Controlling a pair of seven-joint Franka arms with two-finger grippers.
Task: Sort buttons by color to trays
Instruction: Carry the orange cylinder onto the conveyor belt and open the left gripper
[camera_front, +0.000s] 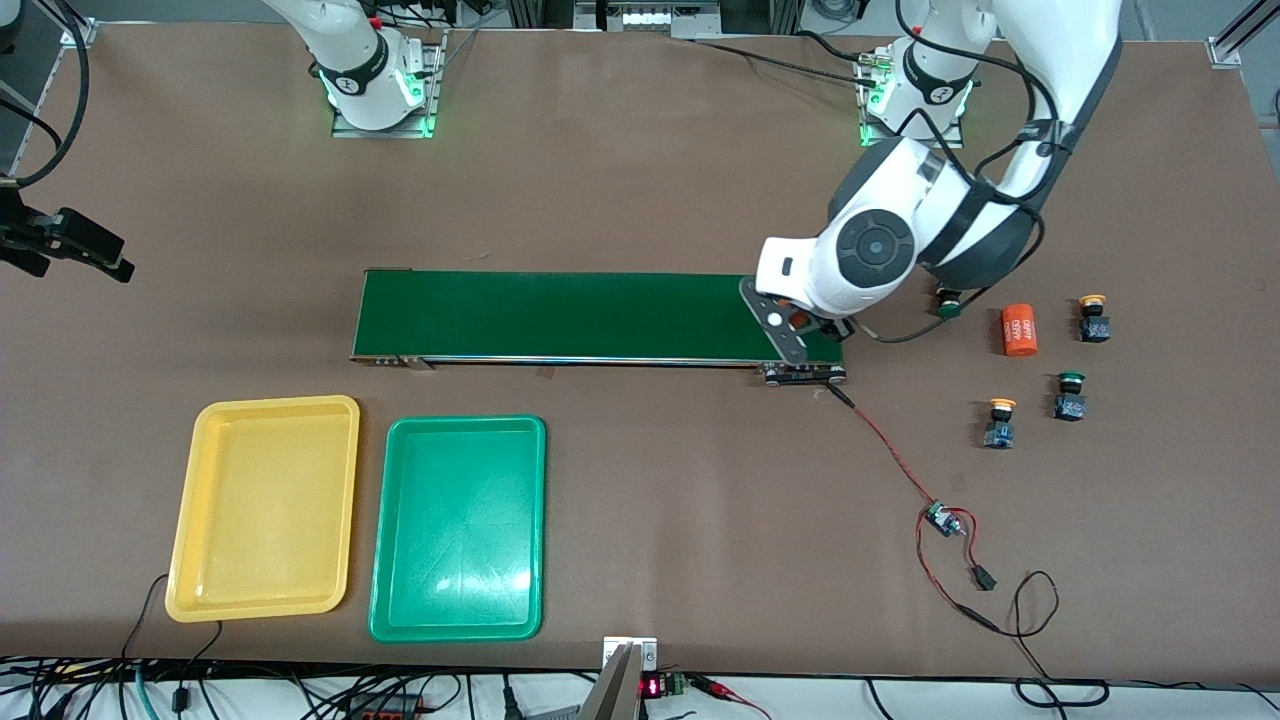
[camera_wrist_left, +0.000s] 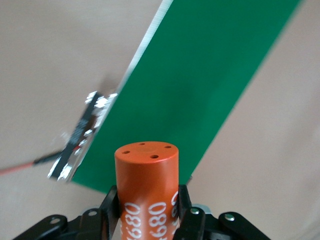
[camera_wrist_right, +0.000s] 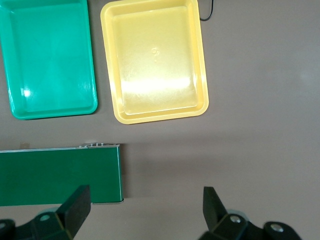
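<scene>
My left gripper is over the conveyor belt's end toward the left arm's end, shut on an orange cylinder printed "4680", held upright. Four buttons sit on the table toward the left arm's end: a yellow-orange one, a green one, a yellow-orange one, and a green one partly hidden under the left arm. The yellow tray and green tray lie side by side, empty, nearer the front camera than the belt. My right gripper is open and empty, above the table by the belt's other end.
The long dark-green conveyor belt runs across the table's middle. A second orange cylinder lies among the buttons. A red wire and a small board trail from the belt's end. A black device sticks in at the right arm's end.
</scene>
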